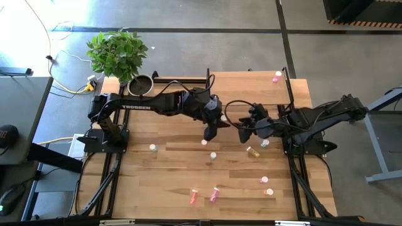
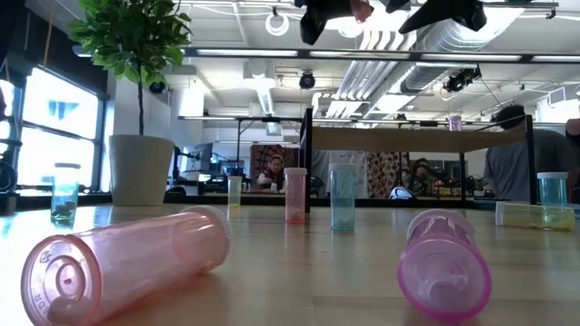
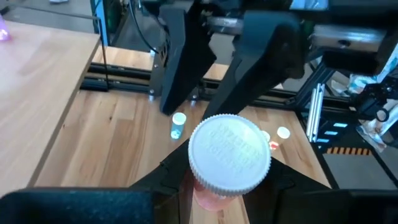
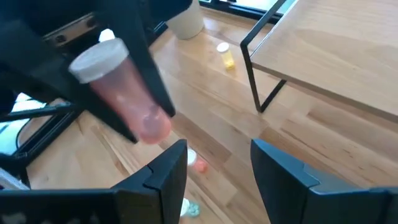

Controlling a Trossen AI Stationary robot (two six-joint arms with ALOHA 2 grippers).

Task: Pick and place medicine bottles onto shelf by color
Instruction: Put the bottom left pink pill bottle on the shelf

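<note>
**Pink bottle held up in the air by the left gripper**

Pink and see-through, with a white cap, one medicine bottle (image 3: 229, 160) sits tight between the two dark fingers of the left gripper (image 1: 210, 130). The fingers are pinched in on its sides. From the right wrist view the same bottle (image 4: 127, 93) is tilted, high above the wooden table (image 1: 169, 169).

The right gripper (image 1: 245, 133) is just beside the left one, over the middle of the table. Its fingers stand apart and hold nothing.

The shelf (image 1: 251, 88) is at the far side of the table. It is a light wood board on black legs. One small pink bottle (image 1: 276, 76) stands on its far right corner.

The other bottles are spread out on the table. Two pink ones (image 1: 193, 197) lie on their sides near the front edge. Close up in the low view, one is light pink (image 2: 127, 263) and one is a deeper pink (image 2: 439, 263). A yellow bottle (image 1: 252, 151) lies down near the right arm. A pale one (image 1: 152, 148) stands alone on the left. Another pale one (image 1: 213, 156) stands near the middle. Two more small bottles (image 1: 268, 191) sit on the right side near the front.

A green plant (image 1: 118, 53) in a grey pot (image 1: 141, 85) stands at the far left corner.
</note>
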